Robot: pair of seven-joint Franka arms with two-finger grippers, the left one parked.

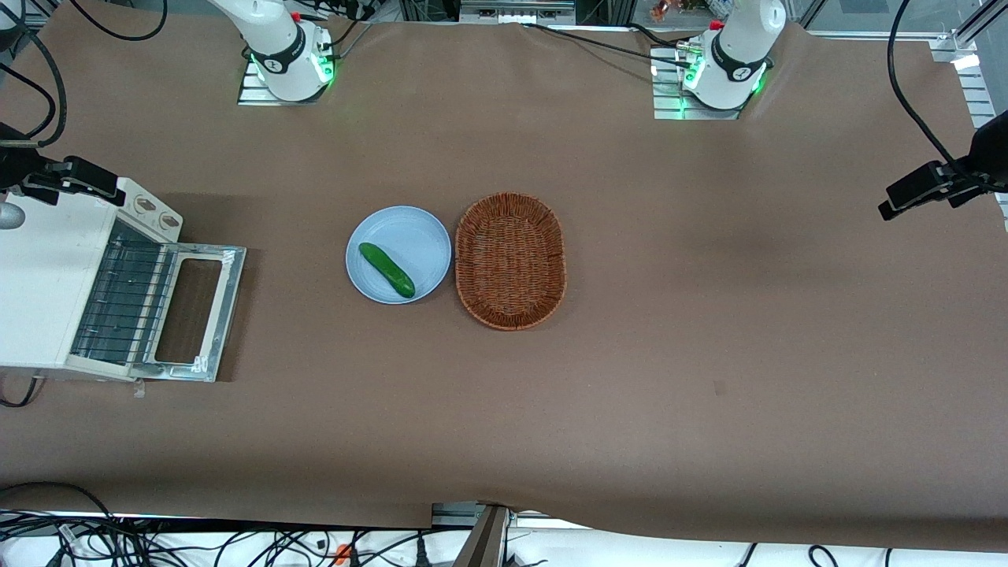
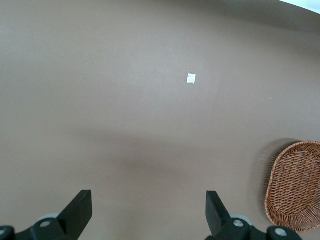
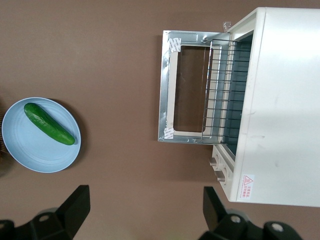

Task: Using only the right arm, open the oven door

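Lying flat open, oven door [image 1: 197, 312] shows its metal frame; hand [image 3: 142, 207] above the table, fingers apart

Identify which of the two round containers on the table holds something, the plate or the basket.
The light blue plate holds a green cucumber; the wicker basket beside it is empty. The gripper, open, hovers above the table by the oven, whose door lies folded down.

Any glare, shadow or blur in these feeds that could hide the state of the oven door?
Front view: even light, the oven door lies flat open and sharp, with a soft shadow at its edge. Right wrist view: crisp, no glare on the door; the gripper is above the table in front of the oven, fingers apart. Left wrist view: the basket edge is sharp.
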